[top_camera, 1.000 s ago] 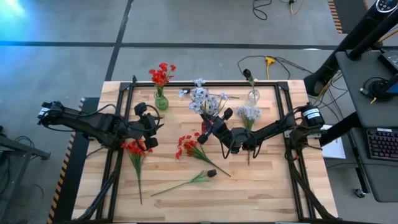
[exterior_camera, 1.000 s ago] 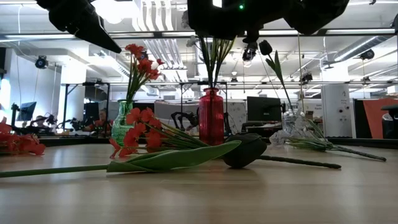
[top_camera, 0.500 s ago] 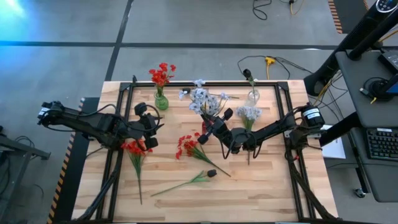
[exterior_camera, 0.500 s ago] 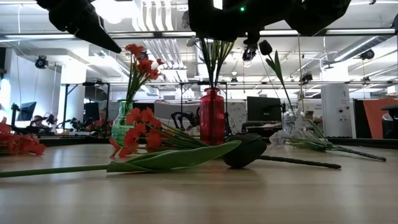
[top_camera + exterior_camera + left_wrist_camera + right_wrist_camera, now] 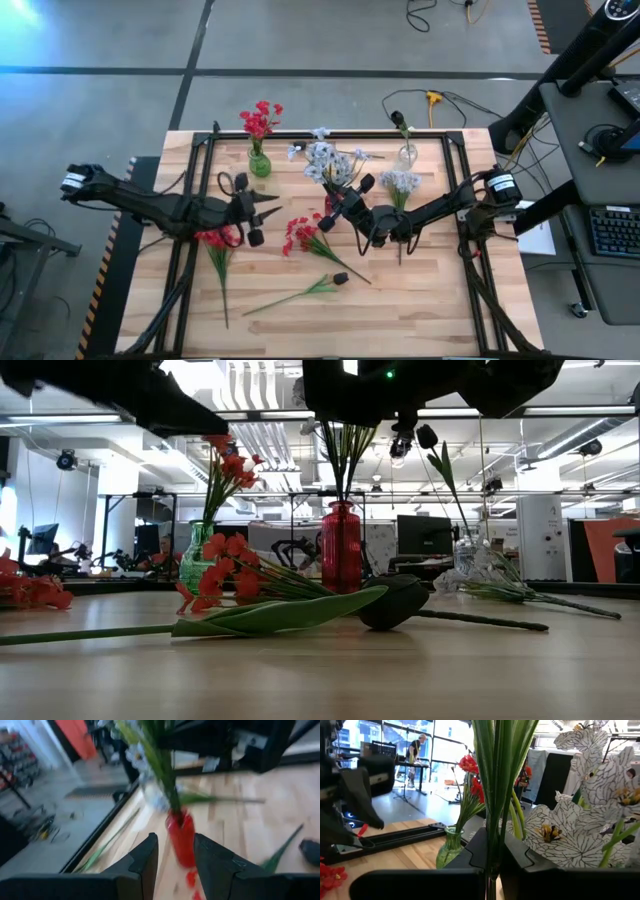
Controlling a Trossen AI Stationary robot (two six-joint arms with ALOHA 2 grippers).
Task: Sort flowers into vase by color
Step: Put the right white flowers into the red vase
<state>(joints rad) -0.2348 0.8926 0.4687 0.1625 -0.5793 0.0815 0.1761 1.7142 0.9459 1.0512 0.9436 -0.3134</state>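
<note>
one pale flower stem (image 5: 492,795) upright in closed right jaws (image 5: 492,857), left jaws (image 5: 175,857) open, empty

Table (image 5: 420,300) pale planked wood, matt; red vase (image 5: 340,547) glossy glass; fingers (image 5: 145,865) matt black

Even overhead light leaves soft shadows on the wooden table (image 5: 420,290), ceiling lamps (image 5: 180,375) glare at eleven o'clock in the low view, and the left wrist view is motion-blurred throughout.
</note>
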